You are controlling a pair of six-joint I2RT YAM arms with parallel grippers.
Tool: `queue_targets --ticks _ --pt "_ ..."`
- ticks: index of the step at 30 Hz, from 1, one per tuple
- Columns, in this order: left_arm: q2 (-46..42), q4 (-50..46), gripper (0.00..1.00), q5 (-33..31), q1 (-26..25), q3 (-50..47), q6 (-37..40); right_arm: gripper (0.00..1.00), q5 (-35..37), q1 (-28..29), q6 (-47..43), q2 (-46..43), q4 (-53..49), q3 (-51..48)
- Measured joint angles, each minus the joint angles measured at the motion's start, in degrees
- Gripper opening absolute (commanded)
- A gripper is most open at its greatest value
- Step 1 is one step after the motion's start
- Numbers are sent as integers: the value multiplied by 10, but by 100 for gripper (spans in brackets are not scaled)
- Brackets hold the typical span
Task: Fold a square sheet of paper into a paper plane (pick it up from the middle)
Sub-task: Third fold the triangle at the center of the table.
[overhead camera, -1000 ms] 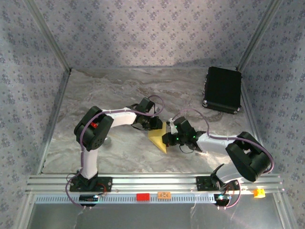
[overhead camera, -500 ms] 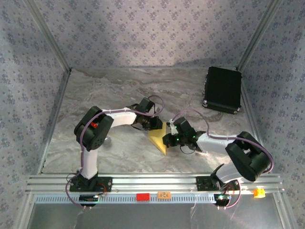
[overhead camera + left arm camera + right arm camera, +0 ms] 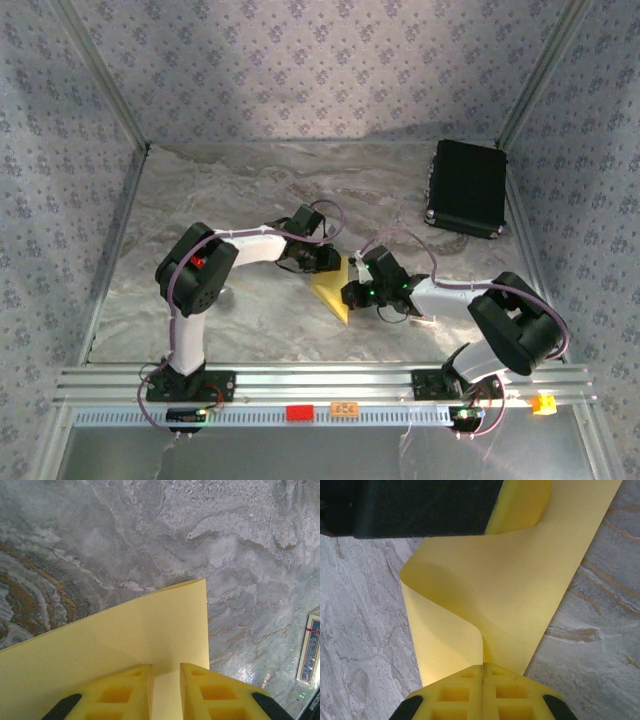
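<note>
Top external view has both arms bent inward to the middle of the marbled table (image 3: 200, 200), their grippers meeting at the square sheet of paper (image 3: 333, 292). The sheet lies there as a yellow creased triangle, its point towards the near rail (image 3: 320, 382). The left gripper (image 3: 322, 262) sits at the sheet's far left edge and the right gripper (image 3: 352, 290) at its right edge. A black rectangular case (image 3: 467, 188) lies well apart from them in the far right corner.

Right wrist view shows the right claw's two yellow fingers pressed together with no gap, pinching the paper at a fold. From that pinch the sheet bulges up in a loop and runs on to a yellow finger of the other claw at the top of the view.

Left wrist view shows the left claw narrow, a slim gap between its yellow fingers with paper showing through it. Beyond the tips the sheet spreads out, one corner pointing away over the table. Whether these fingers press the paper I cannot tell
</note>
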Motion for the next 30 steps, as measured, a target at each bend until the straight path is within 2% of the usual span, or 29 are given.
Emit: queue_targets --ticks 30 --pt "0 0 20 0 0 0 -1 6 0 0 0 11 2 0"
